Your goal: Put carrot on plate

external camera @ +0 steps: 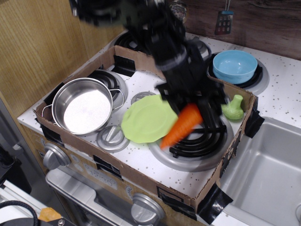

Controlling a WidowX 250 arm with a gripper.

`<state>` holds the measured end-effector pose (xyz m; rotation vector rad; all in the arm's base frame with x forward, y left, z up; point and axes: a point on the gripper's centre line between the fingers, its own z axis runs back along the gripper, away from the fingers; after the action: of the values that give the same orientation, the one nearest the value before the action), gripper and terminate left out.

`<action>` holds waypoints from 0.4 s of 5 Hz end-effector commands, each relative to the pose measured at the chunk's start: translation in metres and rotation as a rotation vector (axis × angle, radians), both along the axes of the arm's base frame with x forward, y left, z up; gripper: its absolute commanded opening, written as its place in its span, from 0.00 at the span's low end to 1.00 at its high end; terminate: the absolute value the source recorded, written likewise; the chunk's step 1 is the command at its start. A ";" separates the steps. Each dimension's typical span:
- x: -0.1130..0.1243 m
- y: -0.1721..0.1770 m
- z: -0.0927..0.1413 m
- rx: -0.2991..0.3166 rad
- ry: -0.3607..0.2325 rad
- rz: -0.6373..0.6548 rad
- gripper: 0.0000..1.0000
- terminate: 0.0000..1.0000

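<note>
One carrot (182,125) clamped in jaws, long axis diagonal, tip pointing down-left beside plate (146,118).

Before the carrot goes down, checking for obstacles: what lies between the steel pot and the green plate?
In the only view, a silver knob stands between the pot and the plate on the speckled stovetop, with the pot's side handle reaching into the gap.

Black arm reaching down from the upper left, wrist angled downward. Gripper (196,104) pointing down, jaws closed on the thick end of the carrot (181,125), holding it tilted, tip lower left.
</note>
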<state>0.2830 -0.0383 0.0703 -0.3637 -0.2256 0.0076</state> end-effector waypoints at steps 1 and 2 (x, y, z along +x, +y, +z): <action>0.036 0.042 0.015 0.099 -0.153 0.009 0.00 0.00; 0.040 0.045 0.002 0.103 -0.218 0.088 0.00 0.00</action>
<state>0.3210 0.0089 0.0571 -0.2569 -0.4328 0.0681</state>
